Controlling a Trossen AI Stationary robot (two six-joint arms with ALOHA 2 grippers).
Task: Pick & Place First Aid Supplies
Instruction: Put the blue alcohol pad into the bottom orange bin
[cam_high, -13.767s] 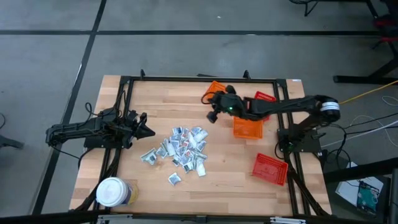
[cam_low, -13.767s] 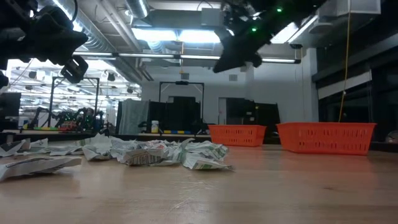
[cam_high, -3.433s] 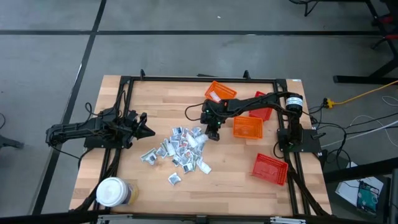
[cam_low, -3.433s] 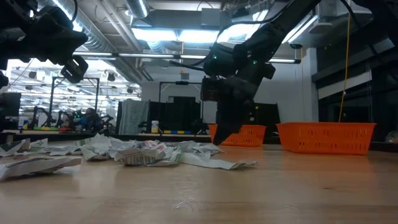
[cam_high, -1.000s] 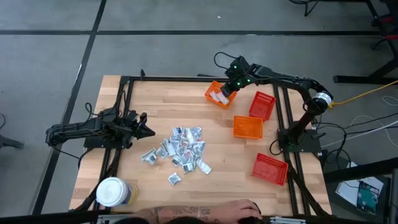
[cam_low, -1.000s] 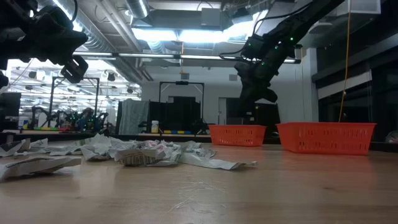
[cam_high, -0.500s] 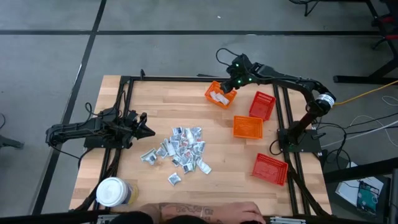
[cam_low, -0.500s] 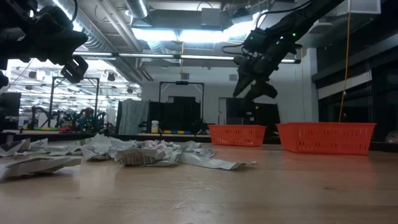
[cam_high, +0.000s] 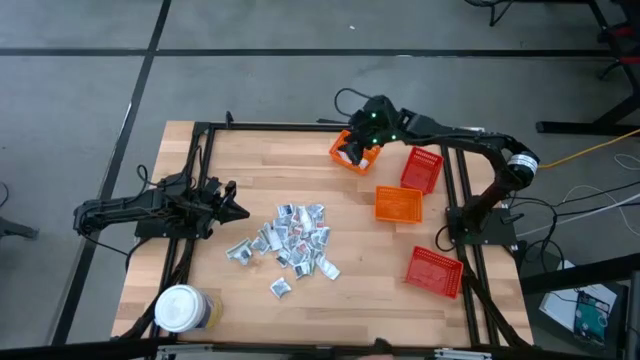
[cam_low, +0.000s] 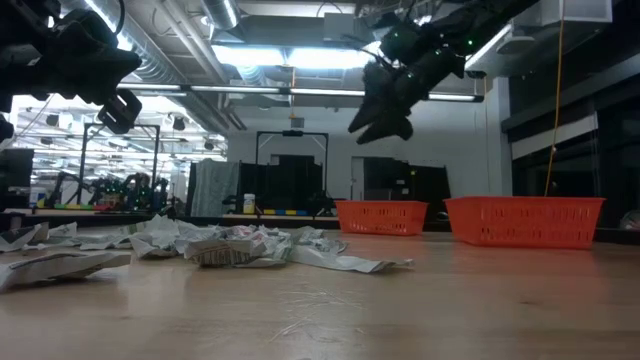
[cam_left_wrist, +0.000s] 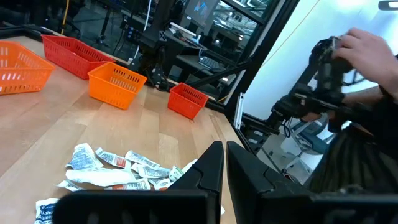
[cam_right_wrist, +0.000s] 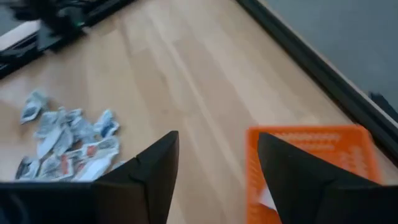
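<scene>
Right pincer (cam_high: 352, 150) hovers spread and empty above an orange basket (cam_high: 343, 161); print on the sachets (cam_high: 293, 237) below is unreadable.

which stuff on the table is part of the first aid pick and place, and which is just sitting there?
Job:
pile of sachets
far orange basket, a white sachet in it
right claw, open, above that basket

Just there:
white-lidded jar
other orange basket
two red baskets
left claw, parked, shut

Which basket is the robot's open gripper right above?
The orange basket at the table's far edge, the one with white packets inside. The right gripper is over it; the other three baskets sit nearer the right edge.
</scene>
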